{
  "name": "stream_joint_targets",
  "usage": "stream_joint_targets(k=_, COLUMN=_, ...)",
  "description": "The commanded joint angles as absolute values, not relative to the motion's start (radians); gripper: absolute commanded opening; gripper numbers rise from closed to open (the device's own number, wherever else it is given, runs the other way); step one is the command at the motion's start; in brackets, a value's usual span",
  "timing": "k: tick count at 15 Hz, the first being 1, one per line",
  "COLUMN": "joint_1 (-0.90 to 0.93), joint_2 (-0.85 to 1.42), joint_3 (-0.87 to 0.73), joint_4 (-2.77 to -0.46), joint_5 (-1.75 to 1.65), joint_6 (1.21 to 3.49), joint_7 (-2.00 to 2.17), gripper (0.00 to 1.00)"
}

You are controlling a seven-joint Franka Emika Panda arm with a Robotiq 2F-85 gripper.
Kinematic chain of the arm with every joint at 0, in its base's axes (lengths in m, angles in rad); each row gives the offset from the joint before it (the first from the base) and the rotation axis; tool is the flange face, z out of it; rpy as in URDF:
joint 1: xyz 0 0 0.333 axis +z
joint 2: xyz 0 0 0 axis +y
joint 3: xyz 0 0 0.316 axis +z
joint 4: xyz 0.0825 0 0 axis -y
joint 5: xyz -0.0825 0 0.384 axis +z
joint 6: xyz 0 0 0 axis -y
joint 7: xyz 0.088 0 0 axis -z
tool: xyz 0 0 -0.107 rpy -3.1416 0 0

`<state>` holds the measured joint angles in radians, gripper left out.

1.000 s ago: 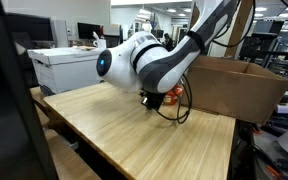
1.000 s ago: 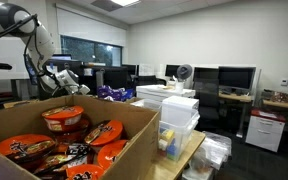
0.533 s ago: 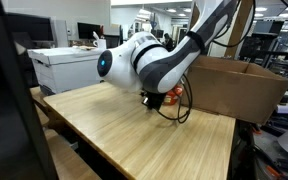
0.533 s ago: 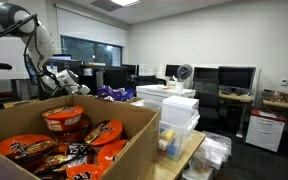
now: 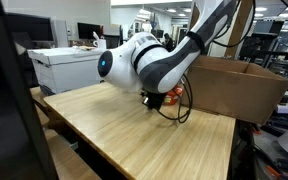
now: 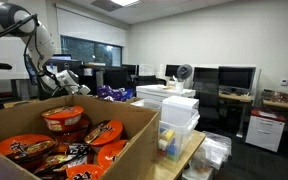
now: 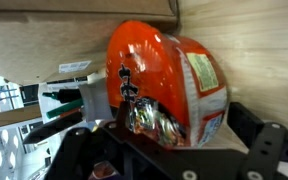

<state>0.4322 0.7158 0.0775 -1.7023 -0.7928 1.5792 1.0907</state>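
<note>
In the wrist view an orange instant-noodle bowl, wrapped in shiny film, sits between my gripper's two black fingers, over the wooden table. The gripper is open around the bowl. In an exterior view the gripper is low over the wooden table, next to the open cardboard box, with a bit of orange showing at its tip. In an exterior view the arm and gripper are behind the box, which holds several orange noodle bowls.
A white storage box stands beyond the table's far edge. Stacked clear plastic bins stand beside the box. Desks with monitors and a fan fill the room behind. A black cable hangs in a loop from the arm, above the table.
</note>
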Motion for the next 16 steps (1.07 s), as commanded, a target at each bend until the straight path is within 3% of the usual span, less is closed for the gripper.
stream_joint_targets(k=1, joint_1=0.412, joint_2=0.69, joint_3=0.088, joint_4=-1.757, joint_5=-0.782, joint_6=1.594, joint_7=1.121, gripper=0.75)
stream_joint_targets(k=2, joint_1=0.412, joint_2=0.69, joint_3=0.088, joint_4=-1.757, joint_5=-0.782, joint_6=1.594, joint_7=1.12, gripper=0.75)
stream_joint_targets(k=8, joint_1=0.411, joint_2=0.691, joint_3=0.088, joint_4=-1.765, joint_5=-0.781, joint_6=1.59, joint_7=1.119, gripper=0.41)
stream_joint_targets(k=16, joint_1=0.413, joint_2=0.675, joint_3=0.092, joint_4=-1.768, joint_5=-0.776, joint_6=1.583, joint_7=1.12, gripper=0.36)
